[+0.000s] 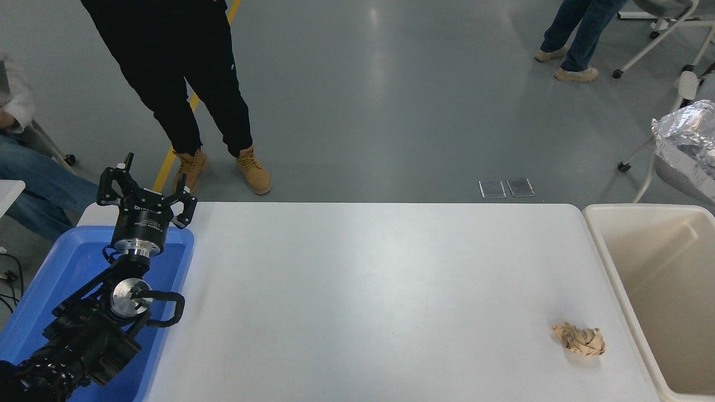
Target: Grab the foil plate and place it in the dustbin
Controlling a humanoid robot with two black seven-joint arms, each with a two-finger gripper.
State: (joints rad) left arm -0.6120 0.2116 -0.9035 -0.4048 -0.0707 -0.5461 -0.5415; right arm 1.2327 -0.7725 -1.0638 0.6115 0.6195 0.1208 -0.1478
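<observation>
Only a corner of the crinkled silver foil plate [688, 148] is seen at the far right edge, raised above the beige plastic dustbin [609, 262], presumably for dropping in. Its carrying gripper is out of view. The black left gripper [146, 188] is parked, fingers spread, over a blue plastic tray [67, 262].

My left arm [84, 329] is matte black, built of blocky segments with a black cable looping out at its right side. A round, bare silver metal disc sits at the wrist joint, and a silver ring bands the cylindrical black body of my left gripper [146, 187], which carries small white lettering and angular black fingers [114, 178].
</observation>
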